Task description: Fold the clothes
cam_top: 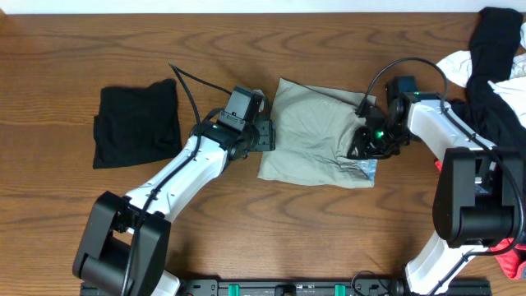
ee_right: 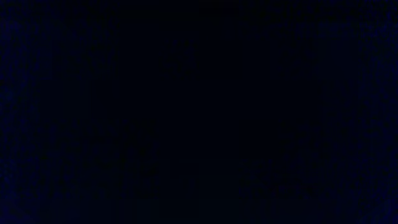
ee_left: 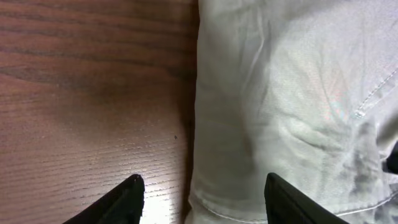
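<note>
L gripper (ee_left: 202,193) has its jaws apart, straddling the left edge of the khaki shorts (cam_top: 312,131), w/ one tip over the table (cam_top: 271,230). R gripper (cam_top: 362,146) is at the shorts' right edge. Can't make out its grip, as the wrist cam is all black. Shorts lie folded mid-table. A folded black garment (cam_top: 136,125) is to the left, and a black/white pile (cam_top: 493,57) is far right.

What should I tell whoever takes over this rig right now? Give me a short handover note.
Left end effector: open, straddling the left edge of the khaki shorts, gripping nothing.
Right end effector: at the shorts' right edge; its wrist view is black, so open or shut cannot be told.
Layout: shorts lie in a rough folded rectangle mid-table; a folded black garment sits to their left; an unfolded pile of black and white clothes, plus coral-pink cloth, is at the right edge.
Done: black garment folded, shorts mostly folded.
Left: finish the shorts, then the pile.
</note>
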